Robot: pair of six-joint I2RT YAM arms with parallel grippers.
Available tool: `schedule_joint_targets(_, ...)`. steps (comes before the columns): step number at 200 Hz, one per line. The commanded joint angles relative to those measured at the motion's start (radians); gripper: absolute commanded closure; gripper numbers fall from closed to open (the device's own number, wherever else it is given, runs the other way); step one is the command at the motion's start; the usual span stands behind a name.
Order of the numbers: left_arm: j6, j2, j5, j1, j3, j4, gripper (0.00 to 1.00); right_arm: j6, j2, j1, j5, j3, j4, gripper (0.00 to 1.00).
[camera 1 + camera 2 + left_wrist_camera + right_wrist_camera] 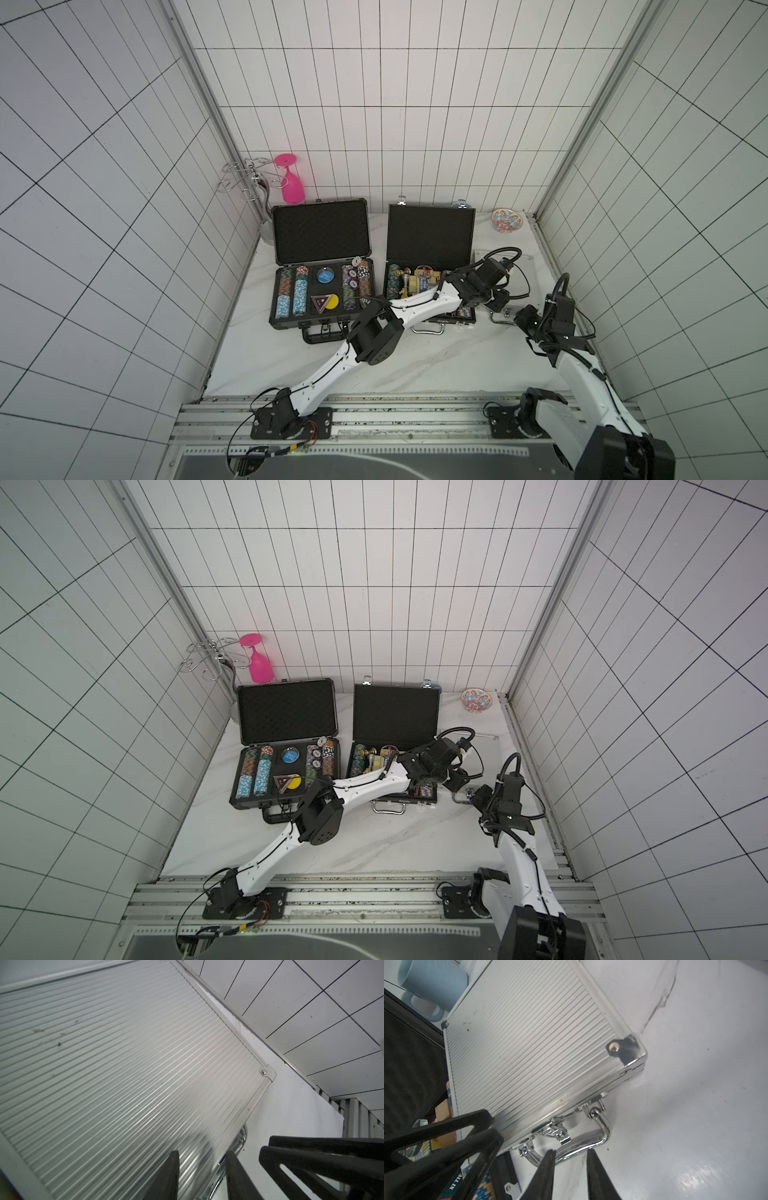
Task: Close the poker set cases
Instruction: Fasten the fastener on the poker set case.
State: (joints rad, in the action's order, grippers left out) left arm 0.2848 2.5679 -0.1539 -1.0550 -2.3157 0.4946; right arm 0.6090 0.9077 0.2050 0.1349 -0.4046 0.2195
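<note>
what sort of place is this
Probably a robot test cell rather than a real room: white tiled wall panels in metal frames, two arms bolted to an aluminium rail, and a marble-look tabletop holding poker cases.

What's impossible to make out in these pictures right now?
- Small silver case: both top views, mostly under the left arm.
- Its latch: right wrist view, glare; fastened or not, unclear.
- Medium black case: tray partly covered by that arm.
- Blue mug: right wrist view, cut off by the frame edge.
</note>
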Motion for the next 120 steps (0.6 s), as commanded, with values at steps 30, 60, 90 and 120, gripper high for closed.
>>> schedule_joint_targets(30, -0.035, 0.049, 0.097, -0.003, 0.028, 0.253, 0.65, -0.025, 0.054, 0.007, 0.064, -0.083, 0.007, 0.69)
schedule_joint_targets(60, -0.042, 0.048, 0.108, -0.001, 0.081, 0.265, 0.65, -0.021, 0.086, 0.008, 0.071, -0.082, -0.025, 0.69)
schedule_joint_targets(90, -0.036, 0.081, 0.099, 0.001, 0.051, 0.293, 0.65, -0.020, 0.103, 0.007, 0.066, -0.076, -0.044, 0.69)
schedule_joint_targets(120, -0.033, 0.089, 0.113, 0.003, 0.050, 0.308, 0.68, -0.020, 0.125, 0.007, 0.067, -0.062, -0.058, 0.71)
